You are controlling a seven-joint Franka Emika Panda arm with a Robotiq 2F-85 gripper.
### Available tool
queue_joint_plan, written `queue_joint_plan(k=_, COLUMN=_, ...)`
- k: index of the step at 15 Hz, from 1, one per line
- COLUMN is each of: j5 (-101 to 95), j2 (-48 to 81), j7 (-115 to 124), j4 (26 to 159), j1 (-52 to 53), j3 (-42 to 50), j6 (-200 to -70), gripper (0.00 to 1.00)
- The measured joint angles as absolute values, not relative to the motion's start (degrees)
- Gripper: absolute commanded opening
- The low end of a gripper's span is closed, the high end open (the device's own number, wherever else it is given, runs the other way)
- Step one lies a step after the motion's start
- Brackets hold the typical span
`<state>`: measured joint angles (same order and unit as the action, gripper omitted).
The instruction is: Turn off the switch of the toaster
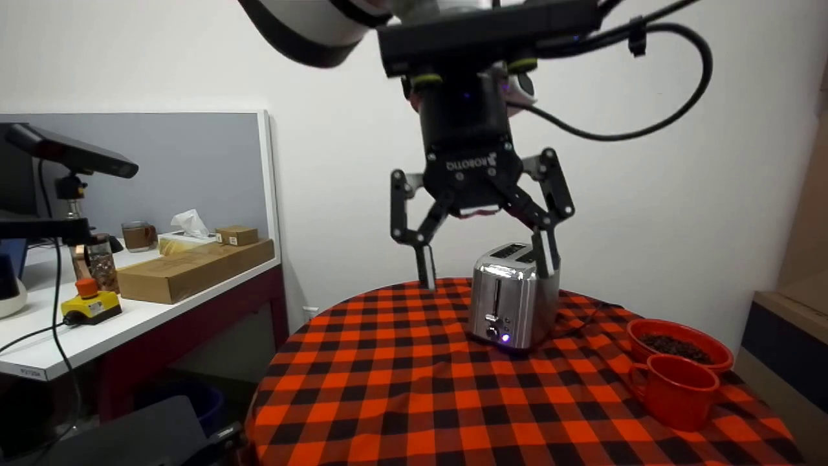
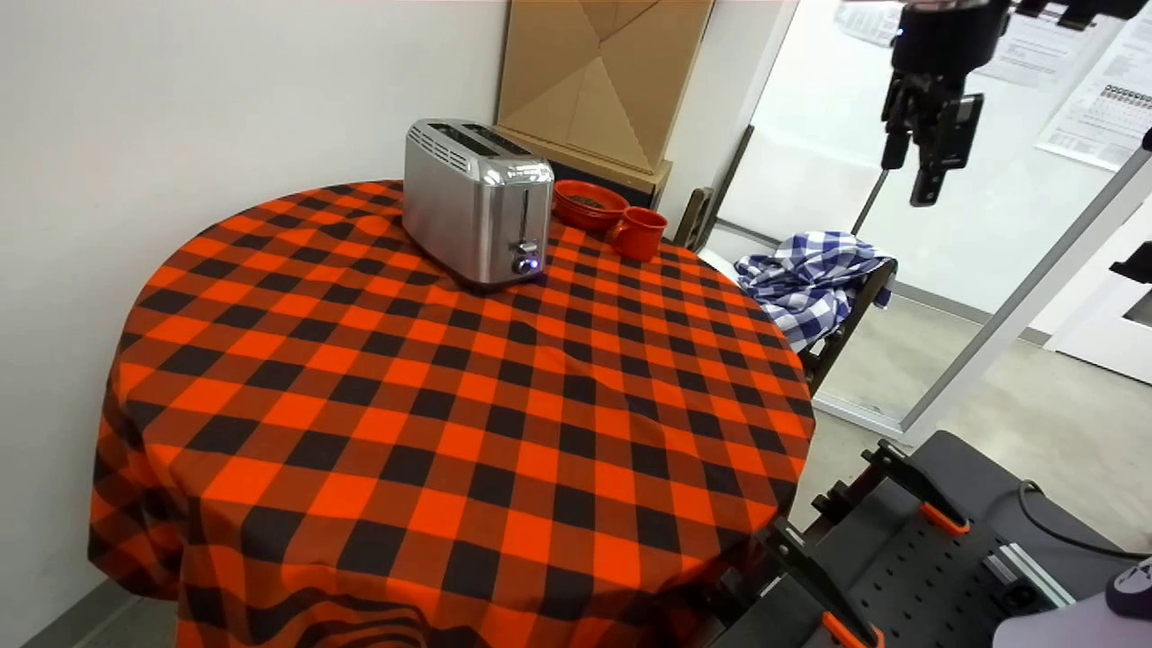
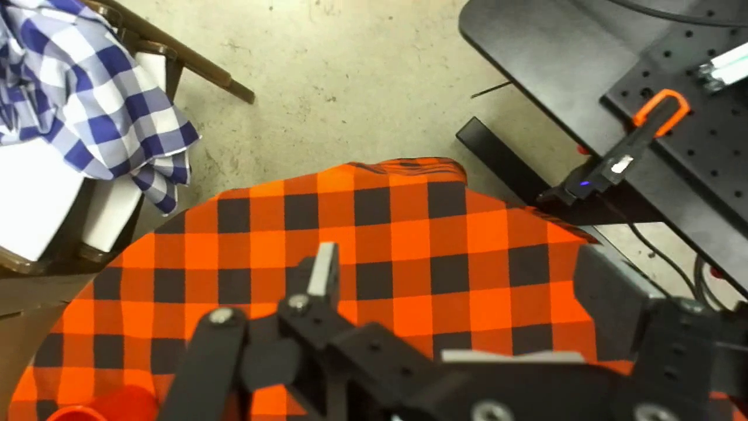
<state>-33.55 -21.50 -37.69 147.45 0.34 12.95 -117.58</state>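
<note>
Found the gripper (image 1: 486, 275) nearest in an exterior view, hanging high over the red-and-black checked cloth (image 1: 388, 375) and pointing downward. Read it as released, with fingers (image 1: 425, 266) spread wide apart. Saw in the wrist view the same cloth showing below, between those fingers. Came next to the red cup (image 1: 682, 391), upright on the cloth, just in front of the red bowl (image 1: 719, 353) with small dark pieces (image 1: 676, 347) inside. Found the toaster (image 1: 514, 304) farther back, upright on the cloth, lower than the gripper and behind it, with one finger partly hiding the top along that line of sight. Made out in an exterior view the gripper (image 2: 909, 182) well apart from the toaster, high and off to the side. Noted on the toaster's narrow end a lever (image 1: 491, 318) set low, and below, a knob (image 1: 492, 332) beside a lit bluish-violet light (image 1: 505, 338). Saw the white wall (image 1: 362, 162) farthest, behind the toaster.
</note>
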Motion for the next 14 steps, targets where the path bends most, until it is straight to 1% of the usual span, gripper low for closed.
queue_joint_plan(k=4, j5=-34.1, j2=-7.6, j7=-37.1, j4=143.0, j1=-1.0, j3=12.5, j6=-129.3, gripper=1.00)
queue_joint_plan(k=7, j5=-30.7, j2=0.8, j7=-36.9, j4=139.2, j1=-2.6, j3=12.0, j6=-135.2, gripper=1.00)
queue_joint_plan(k=11, j5=-27.3, j2=8.9, j7=-35.3, j4=135.0, j1=-4.4, j3=10.4, j6=-140.2, gripper=1.00)
queue_joint_plan(k=14, j5=-27.4, j2=12.5, j7=-31.3, j4=133.3, j1=-4.6, j3=9.4, j6=-144.2, gripper=1.00)
